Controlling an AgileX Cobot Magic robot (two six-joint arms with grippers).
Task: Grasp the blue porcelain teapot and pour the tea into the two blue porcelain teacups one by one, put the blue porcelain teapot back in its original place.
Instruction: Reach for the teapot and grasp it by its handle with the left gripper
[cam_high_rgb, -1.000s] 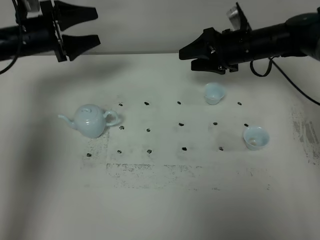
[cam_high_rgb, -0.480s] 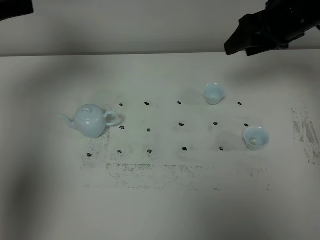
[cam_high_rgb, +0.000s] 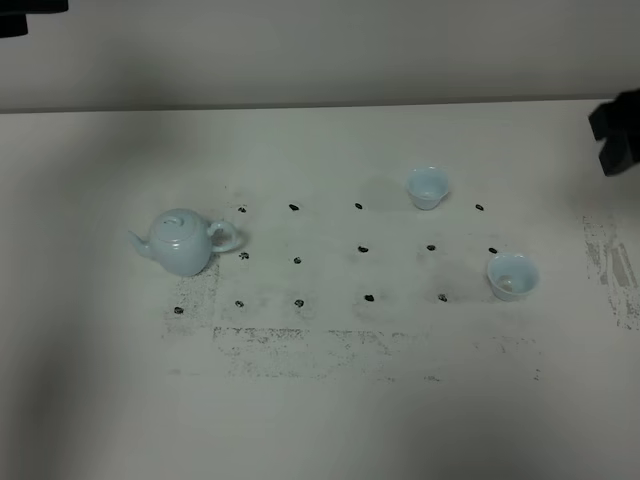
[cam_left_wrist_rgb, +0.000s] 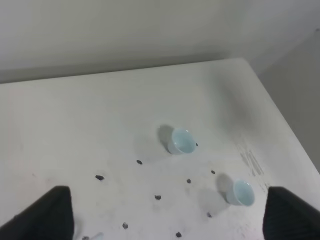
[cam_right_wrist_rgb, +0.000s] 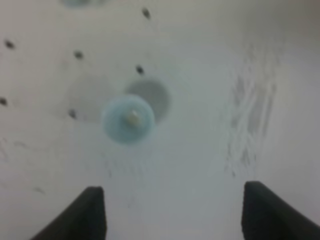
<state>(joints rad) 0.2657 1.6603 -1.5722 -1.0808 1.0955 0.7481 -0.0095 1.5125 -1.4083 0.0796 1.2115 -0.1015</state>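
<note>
Overhead view of a white table (cam_high_rgb: 320, 420) w/ a grid of small black dots (cam_high_rgb: 297, 260) across its middle.

Far left, top corner: a thin dark sliver of the left arm, too little to make out. The left wrist cam shows the left gripper (cam_left_wrist_rgb: 170, 212) spread wide, one dark fingertip at each side, nothing btwn them, high above the table.

Left part of the table: the blue teapot (cam_high_rgb: 183, 241), upright, lid on, spout toward the left of the overhead view, loop handle toward the right. Nothing touches it. It stands just beside the leftmost dots and well apart from both cups.

Right of centre: the far teacup (cam_high_rgb: 427, 186), upright, nearer the back edge. Further right and nearer the front: the near teacup (cam_high_rgb: 512, 275), upright, w/ a small pale-brown patch inside; can't tell what it is. Both cups also show in the left wrist cam (cam_left_wrist_rgb: 181, 141) (cam_left_wrist_rgb: 241, 192).

Right edge: grey scuff marks (cam_high_rgb: 610, 265) on the tabletop, and above them a dark block of the right arm. The right wrist cam, blurred, shows the right gripper (cam_right_wrist_rgb: 180, 212) released, fingertips far apart, empty, above bare table near the near teacup (cam_right_wrist_rgb: 128, 119).
</note>
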